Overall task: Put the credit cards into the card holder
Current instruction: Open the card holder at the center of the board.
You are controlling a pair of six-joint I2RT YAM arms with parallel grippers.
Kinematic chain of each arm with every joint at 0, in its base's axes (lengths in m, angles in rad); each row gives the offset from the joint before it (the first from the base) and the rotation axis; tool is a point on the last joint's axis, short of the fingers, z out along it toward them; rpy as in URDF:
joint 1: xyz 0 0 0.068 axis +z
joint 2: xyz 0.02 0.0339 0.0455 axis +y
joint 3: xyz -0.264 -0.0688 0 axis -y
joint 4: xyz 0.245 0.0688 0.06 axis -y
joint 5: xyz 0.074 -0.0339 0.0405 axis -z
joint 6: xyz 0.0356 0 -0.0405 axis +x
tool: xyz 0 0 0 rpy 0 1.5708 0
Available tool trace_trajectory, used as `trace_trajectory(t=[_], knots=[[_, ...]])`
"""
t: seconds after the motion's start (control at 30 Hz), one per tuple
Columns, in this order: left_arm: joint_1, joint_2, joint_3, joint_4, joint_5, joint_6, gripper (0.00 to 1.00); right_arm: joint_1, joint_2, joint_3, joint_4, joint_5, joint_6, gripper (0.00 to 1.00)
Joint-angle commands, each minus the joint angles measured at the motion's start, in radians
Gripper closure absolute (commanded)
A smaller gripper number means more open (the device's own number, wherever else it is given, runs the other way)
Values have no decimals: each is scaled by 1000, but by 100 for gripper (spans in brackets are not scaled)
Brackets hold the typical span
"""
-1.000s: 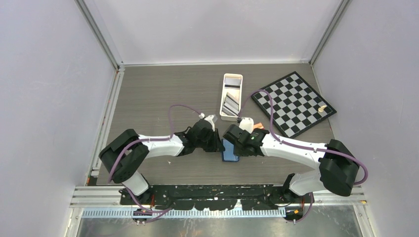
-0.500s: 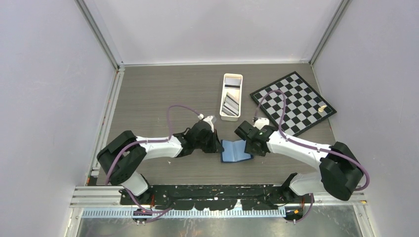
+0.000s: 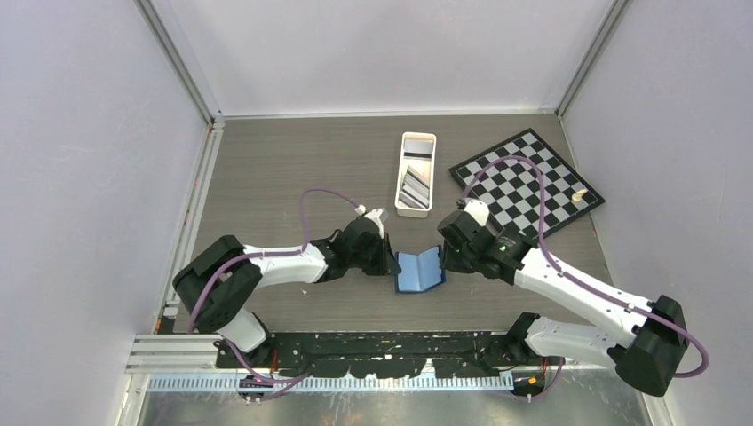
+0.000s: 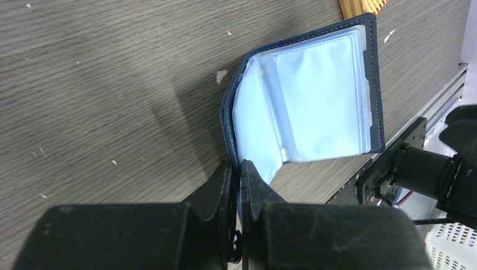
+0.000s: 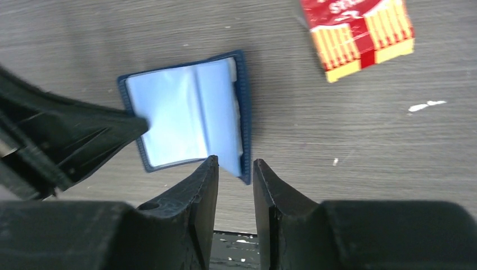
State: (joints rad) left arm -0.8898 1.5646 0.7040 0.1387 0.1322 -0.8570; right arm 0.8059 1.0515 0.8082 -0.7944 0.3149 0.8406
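Right wrist view — red-orange pack [image 5: 357, 36] near card holder [image 5: 180, 118].

The card holder [image 3: 419, 272] lies open, hemmed on both flanks: the left claw [image 4: 237, 179] pinches its left cover, and the right claw [image 5: 232, 169] hovers above its right edge, jaws apart. Its pockets are reachable only from above. A white tray [image 3: 416, 173] stands behind, a chessboard [image 3: 528, 186] lies far right, and a red pack [image 5: 357, 34] lies near the holder. The counter [image 3: 275, 169] is bare on the far left.
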Motion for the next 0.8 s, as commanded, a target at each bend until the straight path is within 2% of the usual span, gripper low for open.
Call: trace_trajectory(t=[0.0, 0.13, 0.33, 0.77], knots=[[2, -39, 12, -17, -2, 16, 100, 82, 53, 71, 71, -25, -29, 66], [3, -37, 21, -26, -2, 20, 100, 152, 169, 118, 89, 19, -45, 69], [3, -27, 25, -29, -1, 22, 100, 159, 333, 131, 139, 56, -67, 71], [3, -19, 26, -25, 7, 31, 100, 160, 478, 129, 209, 59, -92, 74]])
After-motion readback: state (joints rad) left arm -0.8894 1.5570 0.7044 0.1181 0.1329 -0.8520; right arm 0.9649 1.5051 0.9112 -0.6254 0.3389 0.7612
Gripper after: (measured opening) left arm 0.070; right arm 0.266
